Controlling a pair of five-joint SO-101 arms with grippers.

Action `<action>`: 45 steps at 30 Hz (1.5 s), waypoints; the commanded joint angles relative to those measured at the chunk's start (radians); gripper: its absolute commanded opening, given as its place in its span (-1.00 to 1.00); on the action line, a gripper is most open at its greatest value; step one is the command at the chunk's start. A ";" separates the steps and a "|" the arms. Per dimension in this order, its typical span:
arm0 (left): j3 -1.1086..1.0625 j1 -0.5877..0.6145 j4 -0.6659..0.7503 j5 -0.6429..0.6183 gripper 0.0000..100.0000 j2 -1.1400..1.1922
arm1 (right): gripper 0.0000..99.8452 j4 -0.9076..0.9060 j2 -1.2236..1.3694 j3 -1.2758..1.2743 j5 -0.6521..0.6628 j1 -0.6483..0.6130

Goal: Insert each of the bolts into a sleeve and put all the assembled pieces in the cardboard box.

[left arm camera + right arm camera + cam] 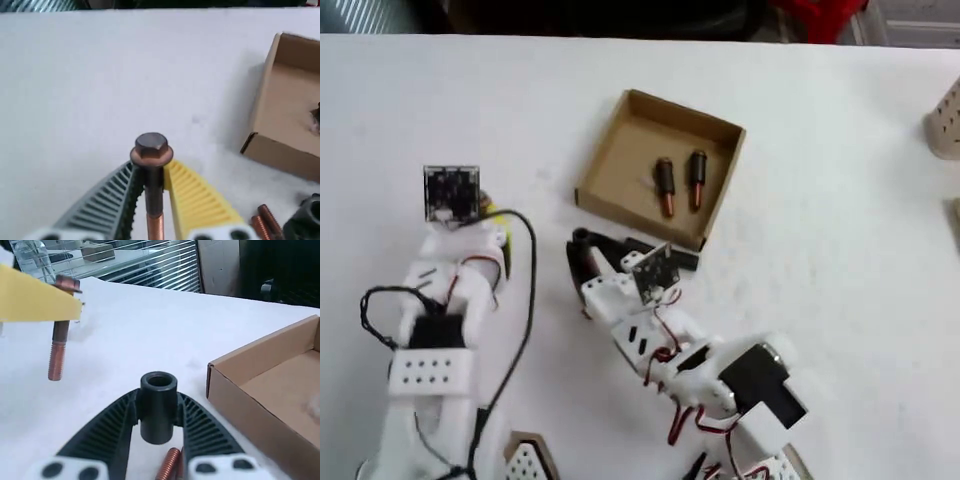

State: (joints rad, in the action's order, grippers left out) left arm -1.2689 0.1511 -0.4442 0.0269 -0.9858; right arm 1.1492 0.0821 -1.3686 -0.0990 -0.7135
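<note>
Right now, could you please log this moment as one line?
left gripper: shut on bolt | right gripper: shut on sleeve | cardboard box: two assembled pieces inside | loose bolts: by right gripper

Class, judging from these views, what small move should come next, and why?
Probably the left gripper should carry its bolt over the sleeve in the right gripper: the bolt hangs threads down, apart from the sleeve's open upward bore.

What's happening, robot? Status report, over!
Left end effector shut on bolt. Right end effector shut on sleeve, opening up. Two assembled pieces in cardboard box. Loose bolts on table by right end effector.
</note>
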 commanded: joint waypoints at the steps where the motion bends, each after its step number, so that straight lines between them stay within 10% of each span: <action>1: -0.018 -0.042 0.043 -0.012 -0.96 -0.151 | -0.97 0.027 -0.002 0.011 0.012 -0.019; 17: -0.313 -0.122 0.644 -0.069 -0.96 -0.255 | -0.97 0.022 0.004 0.003 0.012 -0.071; 23: -0.244 -0.171 0.677 -0.287 -0.96 -0.251 | -0.97 0.022 0.004 0.006 0.012 -0.071; 36: 0.218 -0.205 0.675 -0.293 -0.96 0.397 | -0.97 0.022 0.004 0.003 0.012 -0.067; 45: 0.127 -0.245 0.528 -0.296 -0.96 0.275 | -0.97 -0.021 0.004 0.006 0.011 -0.067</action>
State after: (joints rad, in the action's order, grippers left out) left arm -1.1446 -0.0775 0.1849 -0.2570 -0.5946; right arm 1.1492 0.0898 -1.3748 -0.0990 -0.7764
